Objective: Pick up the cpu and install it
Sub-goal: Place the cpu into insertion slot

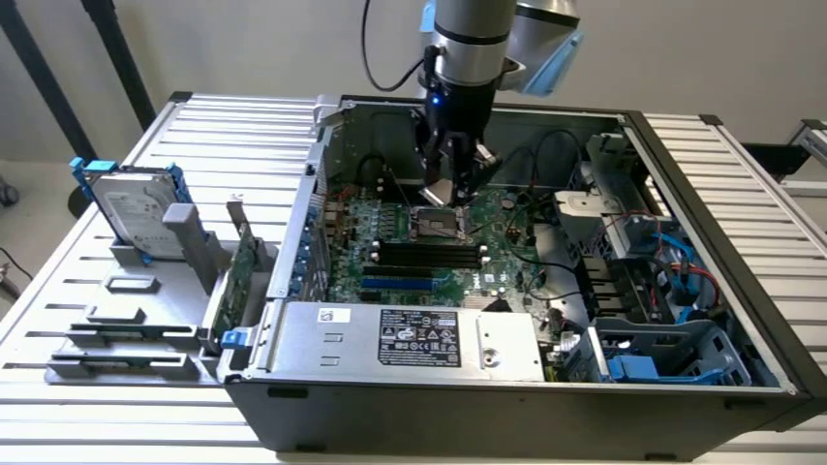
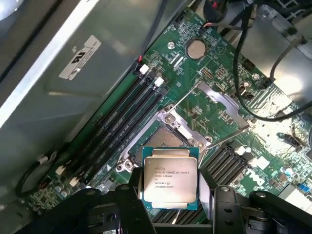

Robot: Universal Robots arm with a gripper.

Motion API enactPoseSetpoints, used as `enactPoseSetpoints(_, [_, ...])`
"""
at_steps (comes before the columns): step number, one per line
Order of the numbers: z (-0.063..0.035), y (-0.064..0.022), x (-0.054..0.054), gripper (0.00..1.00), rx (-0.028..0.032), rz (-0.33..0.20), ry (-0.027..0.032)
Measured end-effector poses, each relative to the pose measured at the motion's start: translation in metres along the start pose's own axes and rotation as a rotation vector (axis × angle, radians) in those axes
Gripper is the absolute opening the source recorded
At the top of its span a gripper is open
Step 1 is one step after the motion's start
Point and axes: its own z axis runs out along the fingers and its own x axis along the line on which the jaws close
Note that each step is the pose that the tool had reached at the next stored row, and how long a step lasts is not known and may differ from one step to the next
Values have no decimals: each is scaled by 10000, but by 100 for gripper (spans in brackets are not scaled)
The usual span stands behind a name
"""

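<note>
- I am looking at an open computer case (image 1: pixel 723 320) lying on a slatted metal worktop (image 1: pixel 220 126). It is taking up the worktop's middle and the side toward the exterior view's right.
- The robot arm (image 1: pixel 472 39) is reaching straight down into the case, close to the case's far edge.
- The gripper (image 1: pixel 448 186) is clamping the cpu (image 2: pixel 169 178) between its jaws. In the wrist view, its dark fingers (image 2: pixel 132 192) are pressing on two opposite edges of the chip.
- The cpu is hanging flat in the air, with its silver top and printed lettering facing the wrist camera.
- It is hovering just above the open socket (image 2: pixel 161 139) on the green motherboard (image 2: pixel 219 78) and looks apart from it. Its outline is overlapping one edge of the socket.
- The socket's metal frame (image 2: pixel 222 100) is standing open beside it.
- Black memory slots (image 2: pixel 117 124) are lying between the socket and the grey power supply box (image 1: pixel 401 339), which is sitting along the case's near edge.
- Black cables (image 2: pixel 243 63) are trailing over the board beyond the socket.
- A silver hard drive with blue brackets (image 1: pixel 130 208) is standing upright near the worktop's edge on the exterior view's left, well apart from the case.
- Grey holder blocks (image 1: pixel 123 329) are sitting near the worktop's near corner on that same side.
</note>
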Motion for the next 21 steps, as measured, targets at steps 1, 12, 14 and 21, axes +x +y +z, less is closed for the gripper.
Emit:
enactPoseSetpoints(1, [9,0,0,55,-5,179,1])
enactPoseSetpoints(12, [113,0,-3,55,-56,2175,4])
enactPoseSetpoints(14, [132,0,-3,55,-65,2545,4])
enactPoseSetpoints(21, [197,0,-5,55,-96,3808,5])
